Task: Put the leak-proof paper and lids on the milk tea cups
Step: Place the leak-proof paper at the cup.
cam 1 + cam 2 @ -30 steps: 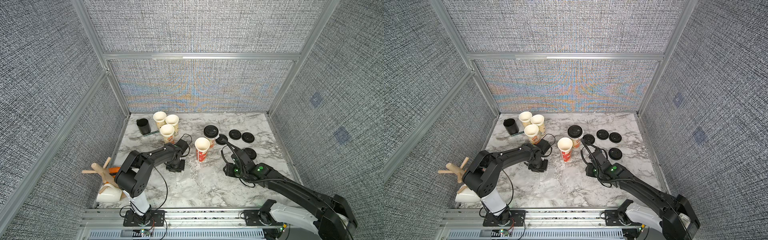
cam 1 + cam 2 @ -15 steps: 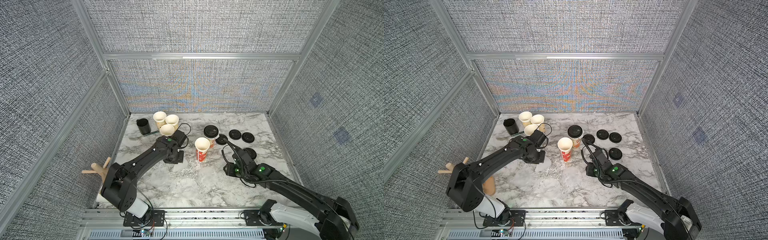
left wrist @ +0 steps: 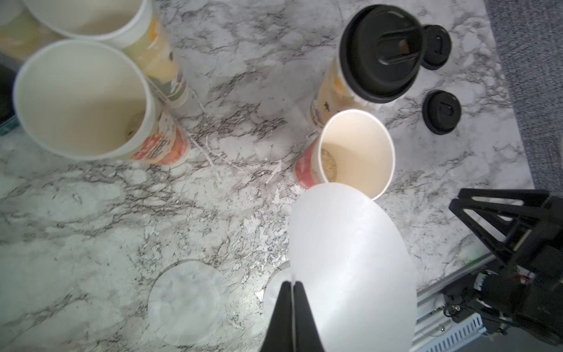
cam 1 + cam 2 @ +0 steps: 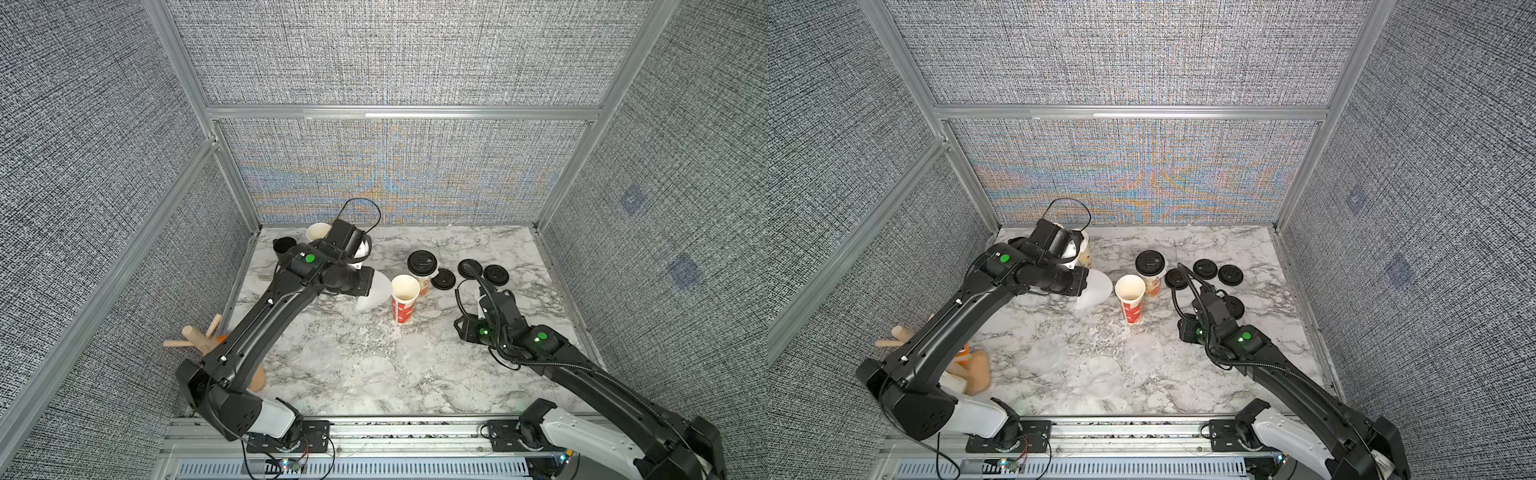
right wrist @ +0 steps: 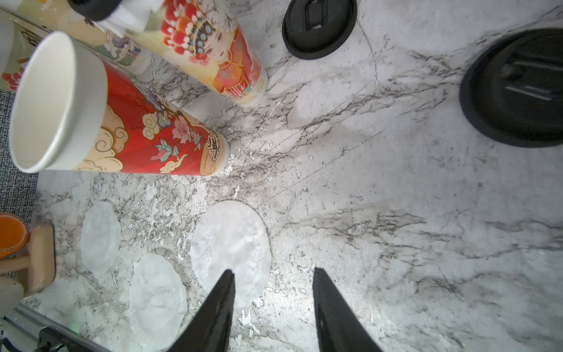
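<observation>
The left jaws pinch a paper sheet (image 3: 350,259) by its edge beside the red cup (image 3: 356,152); the right jaws gape.

left gripper (image 4: 1087,286) pinching leak-proof paper (image 4: 1099,290) just beside open red cup (image 4: 1131,298), lidded cup (image 4: 1150,271) behind

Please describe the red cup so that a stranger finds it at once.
On the marble table, two tall cups stand together near the middle. The red cup is the front one; its mouth is open, while its neighbour wears a black lid.
</observation>
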Controlling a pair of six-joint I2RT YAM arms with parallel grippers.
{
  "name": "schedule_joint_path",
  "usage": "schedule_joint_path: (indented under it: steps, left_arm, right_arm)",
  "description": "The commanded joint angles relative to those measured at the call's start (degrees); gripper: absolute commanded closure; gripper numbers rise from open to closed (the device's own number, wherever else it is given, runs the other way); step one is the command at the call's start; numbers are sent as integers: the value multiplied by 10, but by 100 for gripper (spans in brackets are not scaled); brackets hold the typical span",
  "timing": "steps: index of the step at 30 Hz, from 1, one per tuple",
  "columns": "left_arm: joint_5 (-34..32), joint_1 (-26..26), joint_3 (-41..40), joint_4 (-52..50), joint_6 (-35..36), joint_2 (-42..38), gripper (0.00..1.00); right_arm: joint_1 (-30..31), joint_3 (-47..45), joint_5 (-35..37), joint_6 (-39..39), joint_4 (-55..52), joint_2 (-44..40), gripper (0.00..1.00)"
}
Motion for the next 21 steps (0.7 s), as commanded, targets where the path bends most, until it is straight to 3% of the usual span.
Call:
schedule_joint_path:
  steps: [1, 8, 21]
  left_arm:
    - [52, -3, 41, 3, 30, 45, 98]
    - [80, -24, 116, 26, 44, 161, 98]
    - [23, -28, 178, -16, 64, 252, 97]
  right_arm:
    - [-15, 3, -4, -22, -1, -5, 55]
    - [-44, -2, -23, -39, 3, -9, 55]
    - [-64, -13, -34, -46, 6, -7, 54]
